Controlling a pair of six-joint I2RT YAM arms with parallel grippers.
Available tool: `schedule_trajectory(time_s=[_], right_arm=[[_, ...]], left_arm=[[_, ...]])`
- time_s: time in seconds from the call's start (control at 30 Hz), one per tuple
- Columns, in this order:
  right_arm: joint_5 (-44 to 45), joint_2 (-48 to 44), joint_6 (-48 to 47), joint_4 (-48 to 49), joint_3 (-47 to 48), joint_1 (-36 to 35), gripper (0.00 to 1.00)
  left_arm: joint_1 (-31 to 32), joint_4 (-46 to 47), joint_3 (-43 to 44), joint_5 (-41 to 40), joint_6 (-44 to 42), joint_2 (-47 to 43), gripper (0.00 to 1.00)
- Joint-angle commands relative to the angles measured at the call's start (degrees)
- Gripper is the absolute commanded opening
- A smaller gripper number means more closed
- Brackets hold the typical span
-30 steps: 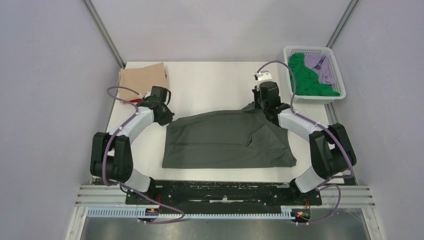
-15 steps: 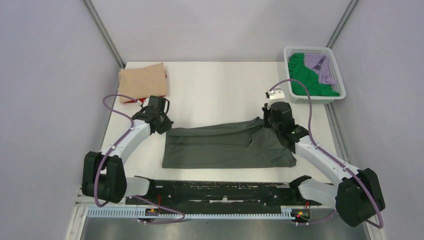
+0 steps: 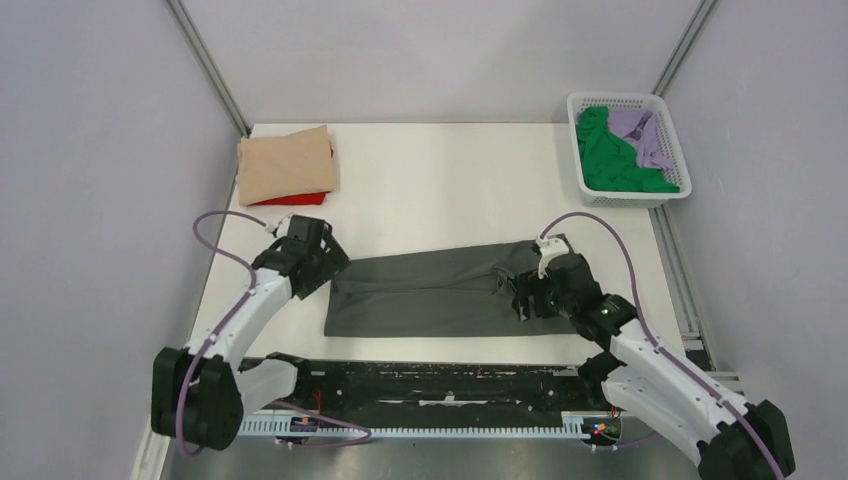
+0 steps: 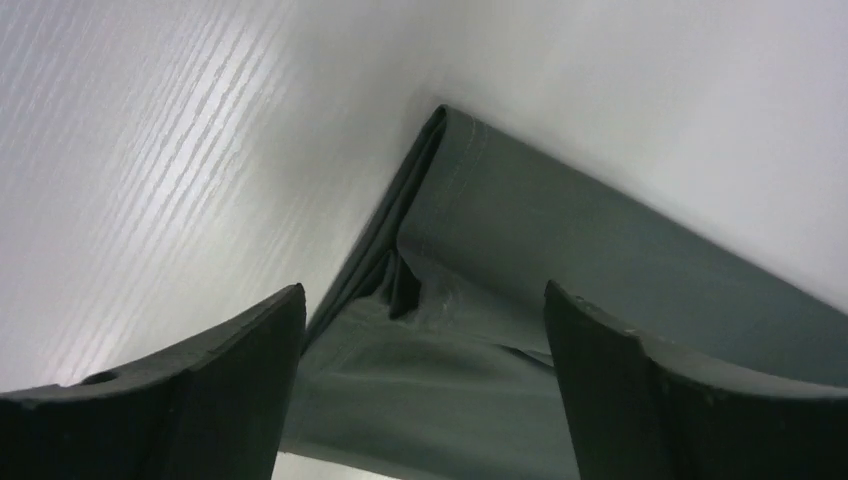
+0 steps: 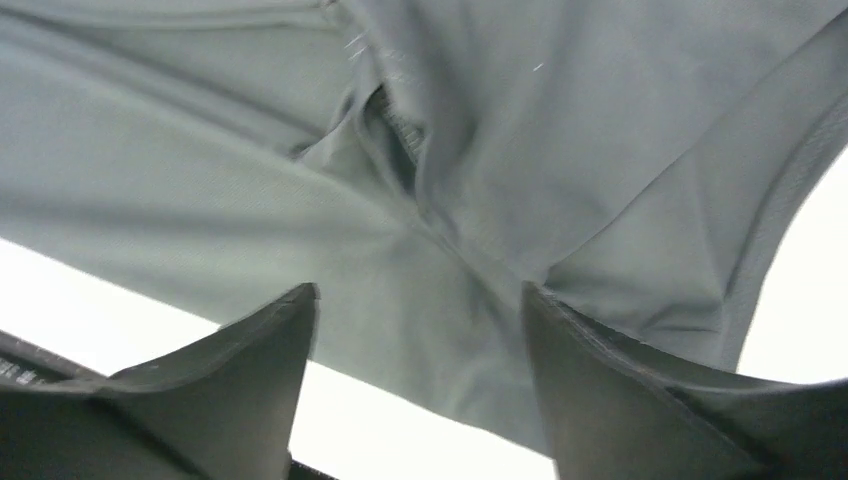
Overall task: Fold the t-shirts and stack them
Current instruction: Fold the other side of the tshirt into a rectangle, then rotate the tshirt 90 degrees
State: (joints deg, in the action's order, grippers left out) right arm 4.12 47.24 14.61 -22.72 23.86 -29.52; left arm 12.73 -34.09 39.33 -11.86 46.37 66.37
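The dark grey t-shirt [image 3: 440,292] lies near the table's front edge, folded into a long narrow band. My left gripper [image 3: 333,275] hovers over its left end, jaws open, and the shirt's folded corner [image 4: 560,230] lies below them, untouched. My right gripper [image 3: 527,297] is over the band's right part, also open, with creased grey cloth [image 5: 300,200] beneath it. A folded tan t-shirt [image 3: 286,165] rests on a red t-shirt [image 3: 292,199] at the back left. A green t-shirt [image 3: 608,160] and a lilac t-shirt [image 3: 641,133] are crumpled in the basket.
The white lattice basket [image 3: 615,97] stands at the back right corner. Bare white table [image 3: 440,185] stretches between the tan stack and the basket. Grey walls close in on both sides, and the black arm rail [image 3: 440,380] runs along the front edge.
Both grippers drew the grey shirt's far edge toward the front, folding it into a narrower band. Both jaws then opened and let go of the cloth.
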Motion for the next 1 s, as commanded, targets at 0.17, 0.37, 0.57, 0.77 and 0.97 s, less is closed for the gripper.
schedule_trajectory(time_s=[0.17, 0.37, 0.57, 0.77, 0.97], right_arm=[[-4.68, -10.11, 2.53, 1.75, 1.59, -0.27, 0.98], [3.80, -2.09, 14.78, 5.41, 0.63, -0.19, 0.98], [4.93, 2.86, 20.94, 9.18, -6.29, 0.68, 0.98], [3.99, 9.33, 19.18, 21.90, -10.28, 7.07, 0.98], [8.10, 27.20, 13.62, 37.92, -2.86, 12.93, 0.98]], left_arm=[[0.19, 0.92, 4.22, 4.01, -0.59, -9.21, 1.00], [1.60, 11.20, 3.95, 20.37, -1.89, -0.08, 1.00], [3.35, 13.70, 1.79, 23.23, -3.63, 9.92, 1.00], [3.44, 14.93, -3.44, 22.56, -4.53, 13.41, 1.00], [6.69, 15.01, -7.90, 23.53, -2.44, 9.60, 1.00]])
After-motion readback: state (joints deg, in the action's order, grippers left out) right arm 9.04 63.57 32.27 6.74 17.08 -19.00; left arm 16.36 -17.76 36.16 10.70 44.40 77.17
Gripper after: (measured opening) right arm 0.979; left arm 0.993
